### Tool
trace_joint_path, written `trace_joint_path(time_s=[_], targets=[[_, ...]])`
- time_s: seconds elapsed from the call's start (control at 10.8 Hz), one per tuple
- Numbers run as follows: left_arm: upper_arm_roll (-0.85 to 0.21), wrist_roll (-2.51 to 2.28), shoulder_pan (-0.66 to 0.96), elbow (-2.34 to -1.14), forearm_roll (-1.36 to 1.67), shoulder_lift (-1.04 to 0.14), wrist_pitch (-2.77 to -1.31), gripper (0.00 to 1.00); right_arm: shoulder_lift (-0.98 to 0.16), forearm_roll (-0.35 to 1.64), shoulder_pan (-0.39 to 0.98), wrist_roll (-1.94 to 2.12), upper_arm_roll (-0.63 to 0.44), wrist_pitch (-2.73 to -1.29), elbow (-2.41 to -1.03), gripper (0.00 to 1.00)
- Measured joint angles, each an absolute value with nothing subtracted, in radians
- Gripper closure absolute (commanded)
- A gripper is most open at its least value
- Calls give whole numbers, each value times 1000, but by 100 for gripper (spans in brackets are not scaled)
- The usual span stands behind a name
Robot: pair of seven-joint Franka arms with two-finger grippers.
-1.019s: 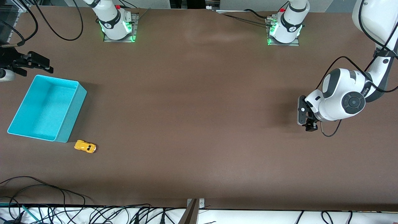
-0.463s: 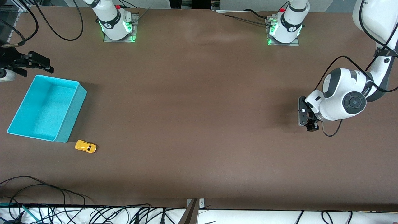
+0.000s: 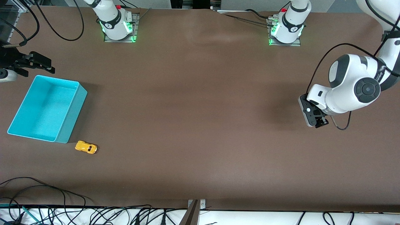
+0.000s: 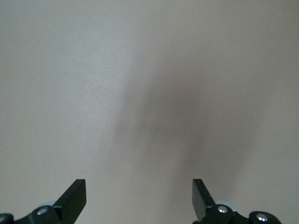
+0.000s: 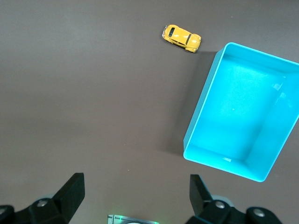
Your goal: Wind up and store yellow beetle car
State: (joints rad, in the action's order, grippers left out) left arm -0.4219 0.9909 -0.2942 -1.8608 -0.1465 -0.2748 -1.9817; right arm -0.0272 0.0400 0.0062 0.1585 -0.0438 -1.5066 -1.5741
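Observation:
The yellow beetle car [image 3: 85,147] stands on the brown table just off the corner of the cyan bin [image 3: 73,115] that is nearest the front camera, not touching it. In the right wrist view the yellow beetle car [image 5: 181,38] shows beside the bin [image 5: 200,117], which holds nothing. My right gripper [image 3: 43,64] hovers open over the table at the right arm's end, next to the bin, and the right gripper [image 5: 135,191] holds nothing. My left gripper [image 3: 316,122] hangs open over bare table at the left arm's end; between the left gripper [image 4: 138,193] fingers only table shows.
Both arm bases [image 3: 117,26] [image 3: 286,29] with green lights stand along the table edge farthest from the front camera. Loose black cables [image 3: 47,190] lie over the edge nearest that camera. A metal bracket [image 3: 194,207] sits at the middle of that edge.
The left arm's wrist has swung up and toward its end of the table, tilting the gripper. The right gripper shifted only slightly. The car and bin have not moved.

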Motion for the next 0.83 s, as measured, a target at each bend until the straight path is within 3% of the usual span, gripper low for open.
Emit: trace_joint_path(time_s=[0.83], targets=[[-325, 225, -62, -1629, -45, -129, -1687, 0, -35, 40, 5, 169, -45, -1507, -1574, 0]])
